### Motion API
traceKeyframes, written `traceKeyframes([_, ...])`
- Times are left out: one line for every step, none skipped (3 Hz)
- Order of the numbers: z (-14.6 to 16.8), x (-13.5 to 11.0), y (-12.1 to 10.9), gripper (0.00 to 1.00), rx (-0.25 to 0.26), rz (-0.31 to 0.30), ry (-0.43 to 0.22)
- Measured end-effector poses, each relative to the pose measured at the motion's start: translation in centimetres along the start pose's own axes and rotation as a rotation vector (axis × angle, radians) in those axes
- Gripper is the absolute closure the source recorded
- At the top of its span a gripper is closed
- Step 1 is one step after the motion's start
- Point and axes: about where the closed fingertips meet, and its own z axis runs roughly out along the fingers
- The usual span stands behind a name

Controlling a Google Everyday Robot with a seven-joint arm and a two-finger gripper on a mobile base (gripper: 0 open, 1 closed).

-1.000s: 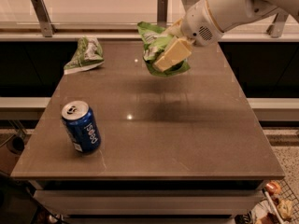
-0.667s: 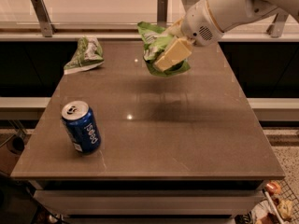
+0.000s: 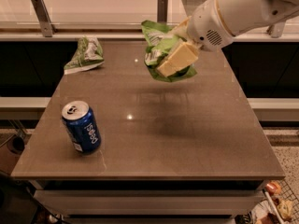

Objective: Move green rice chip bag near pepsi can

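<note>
My gripper (image 3: 164, 68) is shut on the green rice chip bag (image 3: 156, 45) and holds it in the air above the far middle of the table. Its tan fingers (image 3: 180, 58) cross the bag's front and hide part of it. The pepsi can (image 3: 81, 126), blue with white lettering and a silver top, stands upright near the table's front left corner, far to the lower left of the bag.
A smaller darker-green bag with white markings (image 3: 85, 55) lies at the far left corner of the brown table (image 3: 187, 139). A light counter with metal posts (image 3: 41, 13) runs behind the table. The white arm (image 3: 238, 8) reaches in from the upper right.
</note>
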Motion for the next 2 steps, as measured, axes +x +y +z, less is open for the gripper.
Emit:
traceKeyframes([-0.9, 0.2, 1.2, 1.0, 0.011, 0.009, 0.004])
traceKeyframes([-1.2, 0.3, 2.7, 1.0, -0.022, 0.017, 0.007])
